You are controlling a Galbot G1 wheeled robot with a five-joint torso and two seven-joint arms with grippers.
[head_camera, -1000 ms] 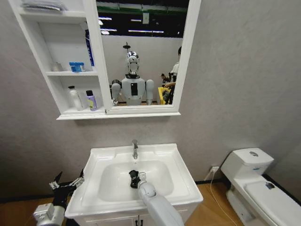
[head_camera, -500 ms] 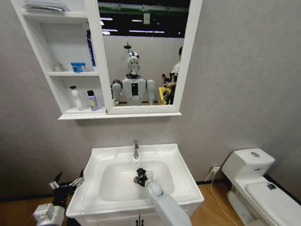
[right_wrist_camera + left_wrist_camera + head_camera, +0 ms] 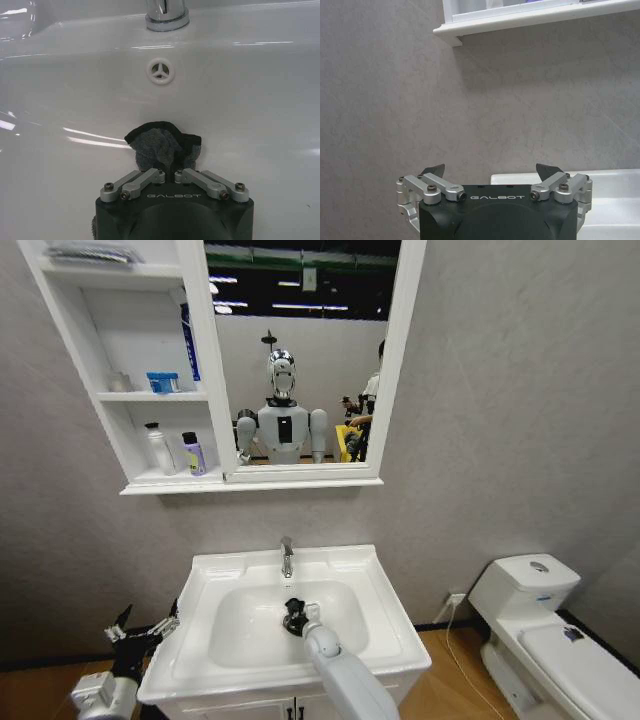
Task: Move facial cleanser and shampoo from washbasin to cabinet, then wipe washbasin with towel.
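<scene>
My right gripper (image 3: 293, 617) is down in the bowl of the white washbasin (image 3: 375, 570), shut on the black towel (image 3: 289, 611). In the right wrist view the crumpled towel (image 3: 162, 147) presses on the bowl's floor below the tap's base (image 3: 167, 12), bunched at my right gripper (image 3: 170, 172). A white bottle (image 3: 158, 448) and a small purple bottle (image 3: 192, 453) stand on the bottom shelf of the cabinet (image 3: 120, 395); which is the shampoo and which the facial cleanser I cannot tell. My left gripper (image 3: 140, 632) hangs open left of the basin, and the left wrist view shows my left gripper (image 3: 492, 170) holding nothing.
The mirror (image 3: 300, 360) joins the cabinet on its right. A blue tube (image 3: 188, 340) and a blue box (image 3: 162, 382) sit on the middle shelf. A white toilet (image 3: 530, 585) stands at the right. A round overflow hole (image 3: 160, 71) is in the bowl's far wall.
My right gripper has slid the towel slightly to the right across the bowl's floor. The left arm has stayed where it was.
</scene>
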